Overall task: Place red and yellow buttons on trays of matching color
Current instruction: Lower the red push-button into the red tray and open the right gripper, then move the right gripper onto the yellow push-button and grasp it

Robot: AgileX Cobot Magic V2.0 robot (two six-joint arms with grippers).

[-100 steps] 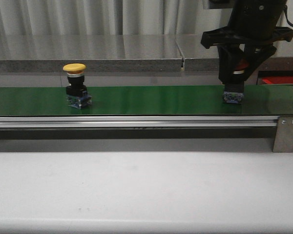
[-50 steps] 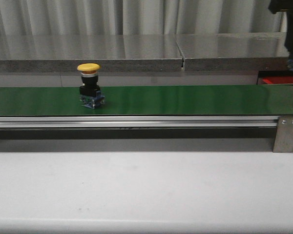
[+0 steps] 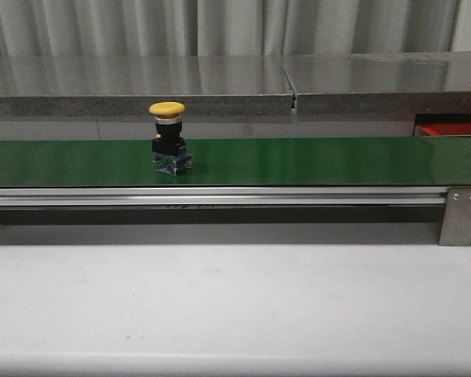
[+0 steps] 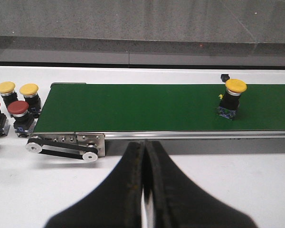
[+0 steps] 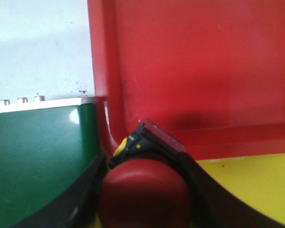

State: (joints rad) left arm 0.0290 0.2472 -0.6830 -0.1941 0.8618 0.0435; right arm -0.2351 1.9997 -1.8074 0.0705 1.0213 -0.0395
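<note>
Item: red button, mushroom-head push switch, smooth domed cap of glossy plastic over a dark boxy body with a yellow-marked block; judged light, rigid, slick on the dome, so best taken across the cap's sides or the squarer body below it. Held now by the right gripper, jaws closed around the cap, poised above the corner of the red tray, a smooth moulded plastic tray with a rounded raised rim; the yellow tray lies adjacent, its surface showing just beyond the red rim. Item: yellow button, same pattern, matte-yellow cap, silver collar, black barrel, blue terminal base; stands upright on the conveyor belt, at about 10 o'clock from the belt's centre in the front view. Judged top-heavy and apt to tip if nudged at the cap. Belt: green, flat, slightly sheened, aluminium side rail. Left gripper: black tapered jaws pressed together, holding nothing, over the white worktop. Spare buttons, two yellow and two red, wait off the belt's end.
</note>
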